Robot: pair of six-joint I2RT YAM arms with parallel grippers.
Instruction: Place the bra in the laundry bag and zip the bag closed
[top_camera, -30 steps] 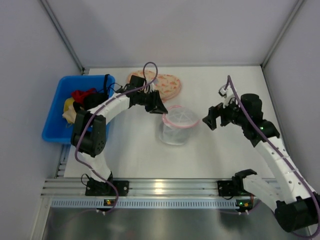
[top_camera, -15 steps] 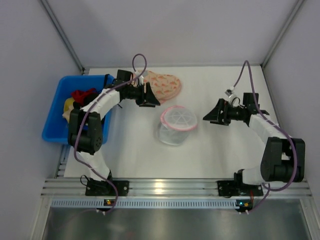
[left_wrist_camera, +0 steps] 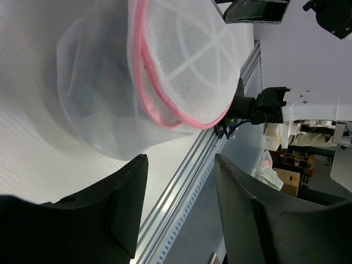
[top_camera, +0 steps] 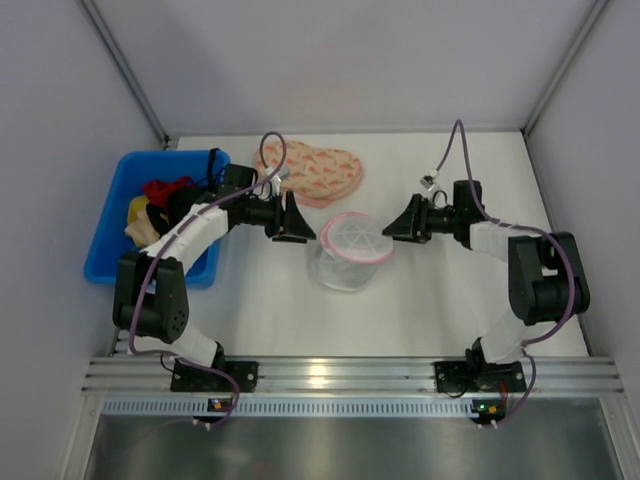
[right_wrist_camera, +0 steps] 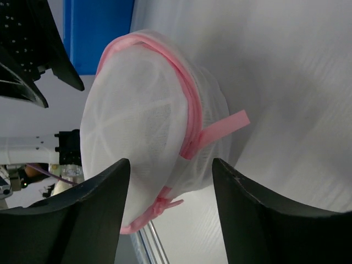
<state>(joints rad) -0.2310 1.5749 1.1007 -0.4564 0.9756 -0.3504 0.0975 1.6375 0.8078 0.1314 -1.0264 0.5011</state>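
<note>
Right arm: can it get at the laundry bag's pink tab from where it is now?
Probably yes. The right gripper is open and faces the laundry bag, with only table between them. The pink tab sticks out on that side, and the left gripper sits across the bag.

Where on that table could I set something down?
Bare: the near strip between the laundry bag and the metal rail, and the far right corner beyond the right hand. Crowded: around the bag, flanked by the left hand too, and far left by the blue bin and pink cloth.
</note>
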